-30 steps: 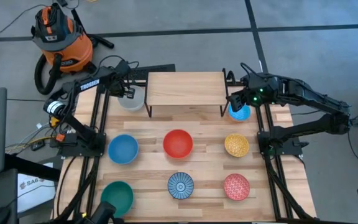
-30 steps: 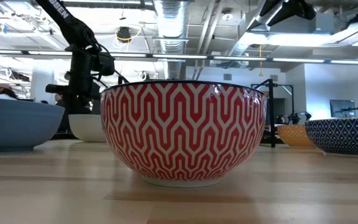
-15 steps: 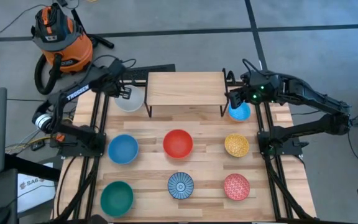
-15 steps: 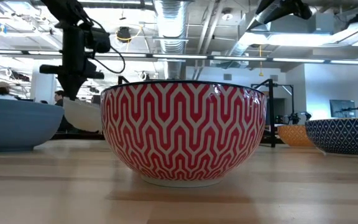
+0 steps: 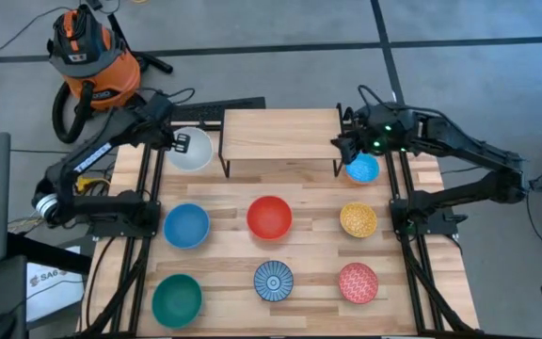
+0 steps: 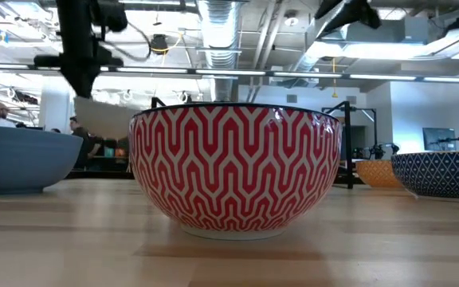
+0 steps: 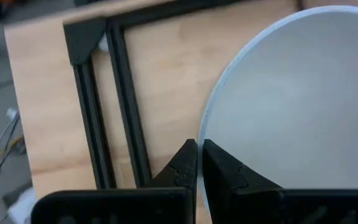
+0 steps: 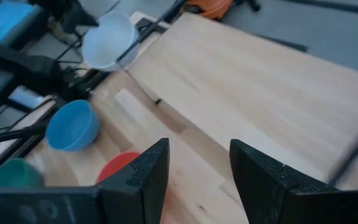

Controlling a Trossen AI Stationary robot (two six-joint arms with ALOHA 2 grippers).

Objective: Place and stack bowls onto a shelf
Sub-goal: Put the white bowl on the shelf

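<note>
Grey floor (image 5: 280, 47); orange shop vacuum (image 5: 87, 56); ceiling ducts (image 6: 221, 32).

Open-plan robotics lab: exposed ceiling ducts (image 6: 221, 24), concrete floor (image 5: 280, 38), orange shop vacuum (image 5: 87, 52).

Two dark, near-black jointed arms on black frame rails. Left arm (image 5: 102, 155): thin black cable looped near wrist. Right arm (image 5: 459, 146): green light glowing at wrist, black cable looping above. Blocky matte-black fingers (image 8: 263, 177).

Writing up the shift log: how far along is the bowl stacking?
Nothing done: the shelf top is bare. In hand: the left end effector grips the white bowl by its rim, raised off the table. The right end effector hangs open beside the shelf. Seven bowls remain on the table.
</note>
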